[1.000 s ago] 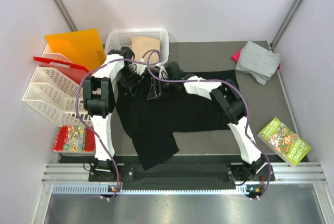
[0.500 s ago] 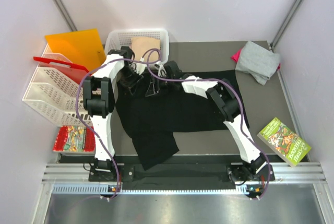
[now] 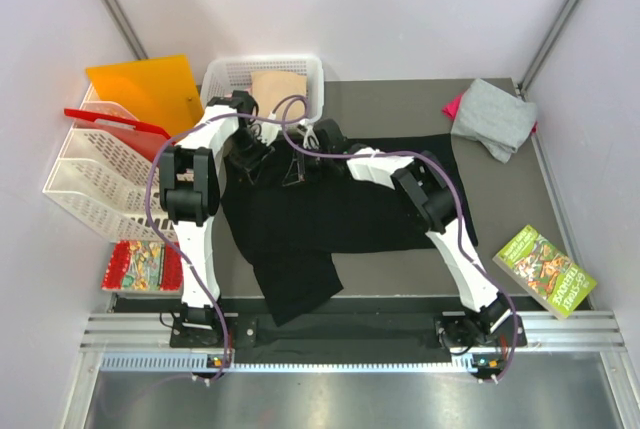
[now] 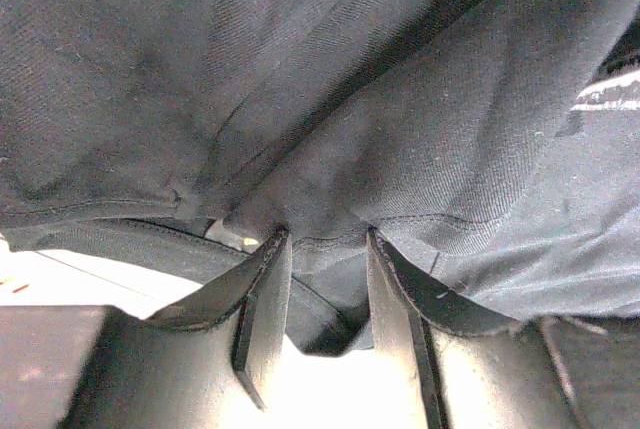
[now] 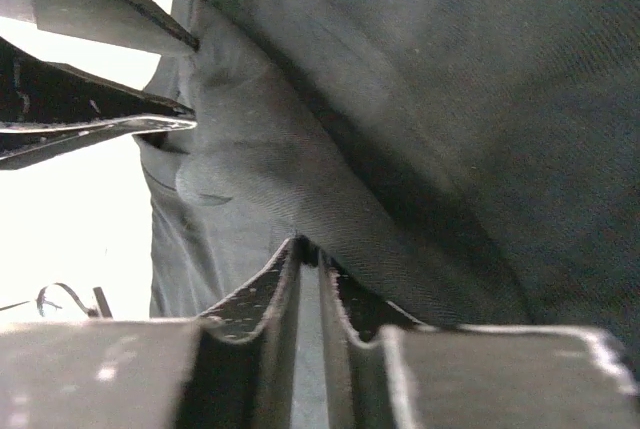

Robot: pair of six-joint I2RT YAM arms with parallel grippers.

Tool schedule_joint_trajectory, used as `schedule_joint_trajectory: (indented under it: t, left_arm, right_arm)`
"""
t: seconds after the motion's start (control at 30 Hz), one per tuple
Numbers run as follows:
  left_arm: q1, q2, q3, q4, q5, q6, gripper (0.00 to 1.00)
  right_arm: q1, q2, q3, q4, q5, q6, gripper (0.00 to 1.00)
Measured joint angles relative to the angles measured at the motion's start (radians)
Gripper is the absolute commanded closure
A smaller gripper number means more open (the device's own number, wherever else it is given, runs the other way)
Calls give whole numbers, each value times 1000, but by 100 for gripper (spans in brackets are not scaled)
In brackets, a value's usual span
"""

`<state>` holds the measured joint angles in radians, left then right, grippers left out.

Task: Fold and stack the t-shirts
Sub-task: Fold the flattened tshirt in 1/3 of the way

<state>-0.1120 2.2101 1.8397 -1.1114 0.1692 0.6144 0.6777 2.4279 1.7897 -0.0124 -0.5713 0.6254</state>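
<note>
A large black t-shirt (image 3: 330, 214) lies spread over the middle of the table, with one part hanging toward the near edge. My left gripper (image 3: 250, 161) is at the shirt's far left edge; in the left wrist view its jaws (image 4: 325, 239) stand partly apart, with a thick fold of the black t-shirt (image 4: 400, 99) bunched between them. Just to its right, my right gripper (image 3: 296, 169) has its jaws (image 5: 312, 247) nearly together, pinching the black t-shirt (image 5: 400, 99) at the tips. A grey t-shirt (image 3: 492, 117) lies on a pink one (image 3: 453, 107) at the far right. A tan one (image 3: 278, 89) sits in the white basket (image 3: 222, 77).
An orange plastic sheet (image 3: 145, 89) leans at the far left above a white tray rack (image 3: 95, 179). One printed booklet (image 3: 545, 269) lies at the near right and another (image 3: 140, 267) at the near left. The left arm's purple cable loops over the shirt.
My right gripper's jaws have closed on the black cloth, after shifting slightly at the shirt's far edge. The left arm and its grip look the same.
</note>
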Motion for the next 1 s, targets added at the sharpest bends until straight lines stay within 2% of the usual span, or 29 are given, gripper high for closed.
schedule_joint_trajectory:
  t: [0.1,0.5,0.87,0.97,1.0]
  left_arm:
    - [0,0,-5,4,-2,3,59]
    - [1,-3,-24,19,-2,14,59]
    - [1,-6,-28,21,-1,18,59]
    - [3,-9,-30,20,-6,16,59]
    - [4,-9,-30,19,-6,16,59]
  right_arm:
    - [0,3,0,-2,5,5,100]
    - [0,-21,-36,-4,7,5,100]
    - [1,-383,-390,-79,-2,-35,100]
    - [1,-423,-418,-89,-3,-45,87]
    - [1,-424,-418,-87,-3,-49,66]
